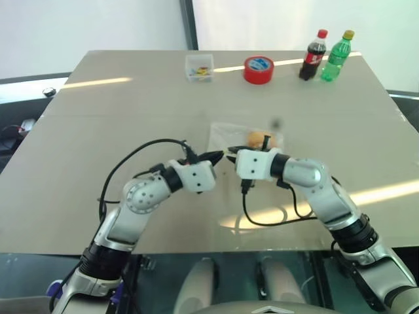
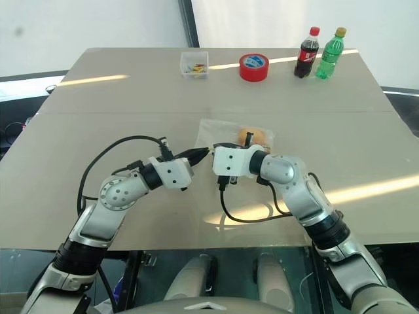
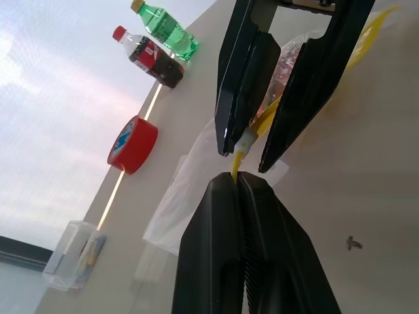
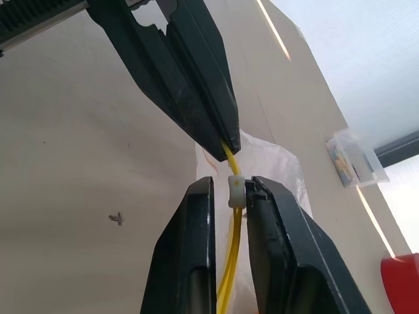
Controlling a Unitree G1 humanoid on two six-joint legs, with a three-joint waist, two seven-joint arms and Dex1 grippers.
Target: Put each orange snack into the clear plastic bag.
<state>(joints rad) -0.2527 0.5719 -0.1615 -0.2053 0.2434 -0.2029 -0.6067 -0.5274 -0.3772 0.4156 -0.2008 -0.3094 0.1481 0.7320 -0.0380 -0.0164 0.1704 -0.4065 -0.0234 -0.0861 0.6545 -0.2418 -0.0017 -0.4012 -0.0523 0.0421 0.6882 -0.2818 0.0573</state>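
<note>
Broad beige table (image 1: 131, 118). Clear crinkly plastic bag (image 1: 226, 135) near table centre, glossy orange snack (image 1: 256, 139) inside. Left gripper (image 3: 237, 180) clamped tight on bag's yellow seal strip (image 4: 230, 258). Right gripper (image 4: 229, 190) narrowly parted, around strip's white slider (image 4: 235, 191).

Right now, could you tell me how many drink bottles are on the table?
2. A dark cola bottle with a red cap and a green bottle with a yellow cap stand upright side by side at the table's far right corner, right of the red tape roll.
</note>
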